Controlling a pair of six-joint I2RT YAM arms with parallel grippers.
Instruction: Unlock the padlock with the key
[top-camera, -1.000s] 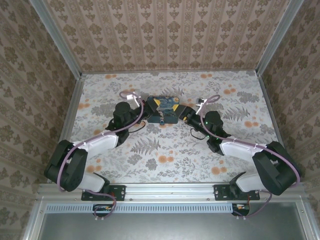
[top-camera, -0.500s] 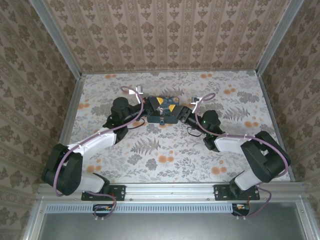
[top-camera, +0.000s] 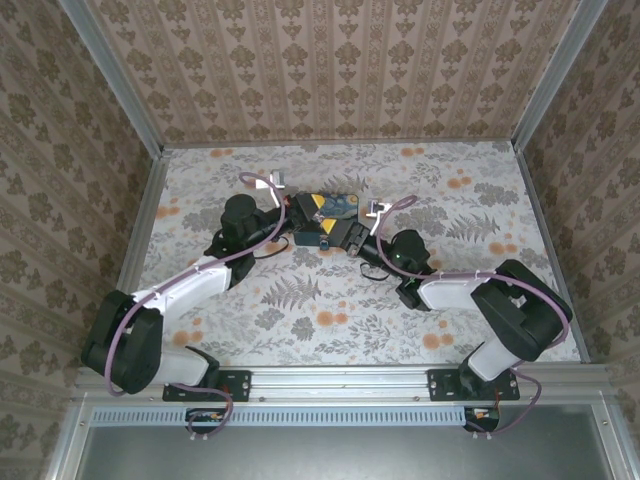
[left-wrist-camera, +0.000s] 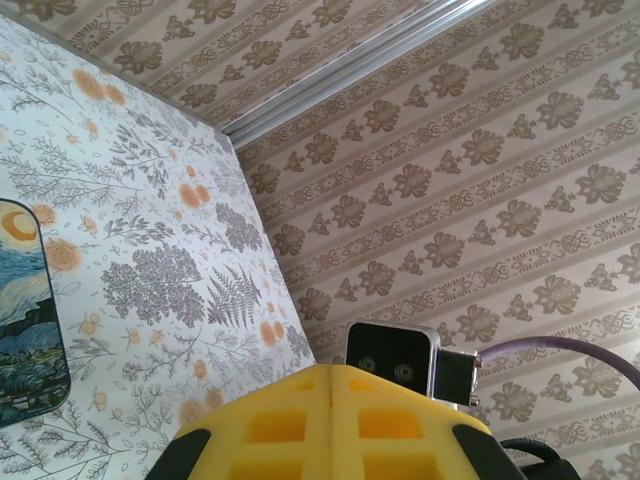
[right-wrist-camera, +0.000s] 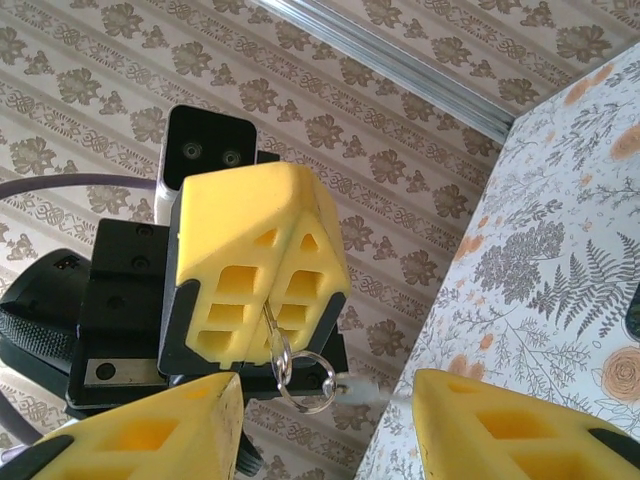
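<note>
The top external camera looks steeply down from above and behind the arm bases, far enough off to take in the whole floral table (top-camera: 330, 310) and both arms. The left wrist camera sits close behind the left gripper (left-wrist-camera: 330, 375), facing past it toward the right gripper (right-wrist-camera: 325, 420). The right wrist camera faces back the other way, so the two wrist views meet head-on. All three views share the table and the patterned wall (right-wrist-camera: 420, 120).

What you couldn't see
From above, the padlock was too small to tell at the tin (top-camera: 335, 205); the left fingers (right-wrist-camera: 230, 270) hid whatever joined the key ring (right-wrist-camera: 300, 375), and your right fingers (right-wrist-camera: 150, 430) ran off the bottom edge.
</note>
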